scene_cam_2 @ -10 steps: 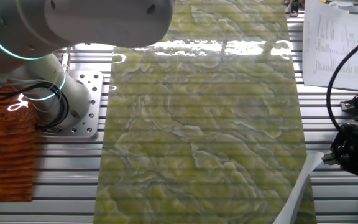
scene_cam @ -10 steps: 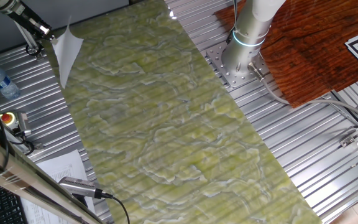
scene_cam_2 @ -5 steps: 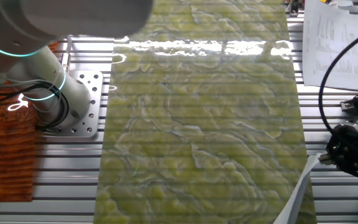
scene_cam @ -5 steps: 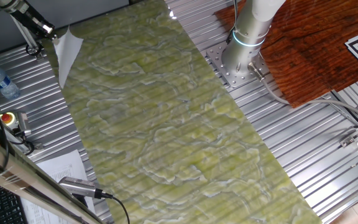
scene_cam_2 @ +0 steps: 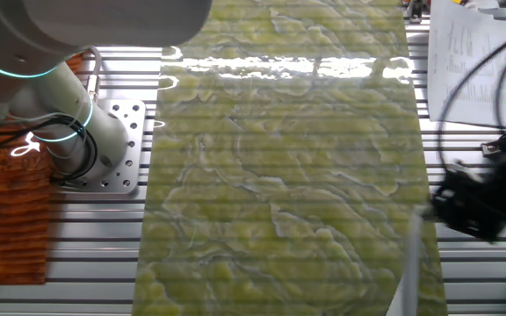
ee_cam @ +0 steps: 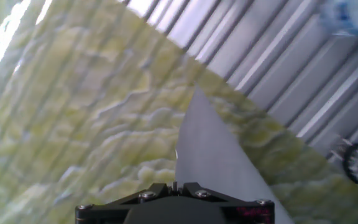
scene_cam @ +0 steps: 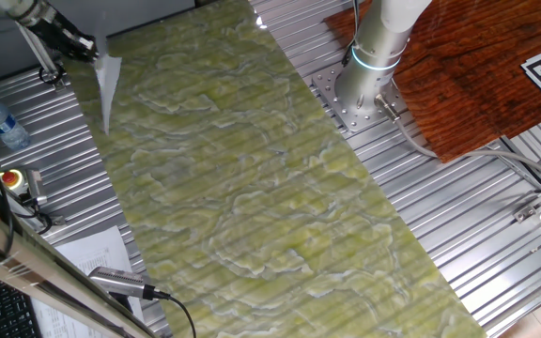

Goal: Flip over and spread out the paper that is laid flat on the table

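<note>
Over at the far edge of the table (scene_cam: pixel 252 188), the end effector (scene_cam: pixel 81 43) is clenched on one corner of the paper (scene_cam: pixel 107 83). The white sheet hangs down from that pinch, edge-on and narrow, above the marbled green surface, beside the ribbed metal (scene_cam: pixel 54 141).
</note>
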`<move>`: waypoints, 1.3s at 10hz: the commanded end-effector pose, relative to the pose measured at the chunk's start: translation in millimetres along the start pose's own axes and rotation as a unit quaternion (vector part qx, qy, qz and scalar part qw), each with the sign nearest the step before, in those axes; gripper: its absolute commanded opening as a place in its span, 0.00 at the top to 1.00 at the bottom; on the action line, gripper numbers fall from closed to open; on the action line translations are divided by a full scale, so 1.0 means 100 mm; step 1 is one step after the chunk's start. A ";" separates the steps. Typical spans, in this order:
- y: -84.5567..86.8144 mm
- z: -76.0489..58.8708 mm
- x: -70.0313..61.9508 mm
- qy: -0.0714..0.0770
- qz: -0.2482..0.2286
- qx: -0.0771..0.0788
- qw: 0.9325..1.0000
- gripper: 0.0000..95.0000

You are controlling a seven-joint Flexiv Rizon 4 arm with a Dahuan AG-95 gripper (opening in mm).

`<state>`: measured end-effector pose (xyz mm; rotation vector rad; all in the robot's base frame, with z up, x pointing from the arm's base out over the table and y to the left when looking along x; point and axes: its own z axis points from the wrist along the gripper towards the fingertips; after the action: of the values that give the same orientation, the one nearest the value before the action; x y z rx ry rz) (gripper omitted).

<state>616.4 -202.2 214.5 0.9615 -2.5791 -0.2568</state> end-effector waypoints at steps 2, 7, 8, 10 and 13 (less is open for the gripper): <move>0.03 0.11 -0.01 -0.027 0.117 -0.021 0.993 1.00; 0.03 0.18 0.00 -0.036 0.147 -0.055 0.987 1.00; 0.03 0.18 0.00 -0.037 0.146 -0.054 0.987 1.00; 0.04 0.16 0.00 -0.039 0.144 -0.048 0.988 1.00; 0.04 0.16 0.00 -0.034 0.106 -0.035 0.993 1.00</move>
<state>605.2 -196.0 207.7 0.5330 -2.6713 -0.3815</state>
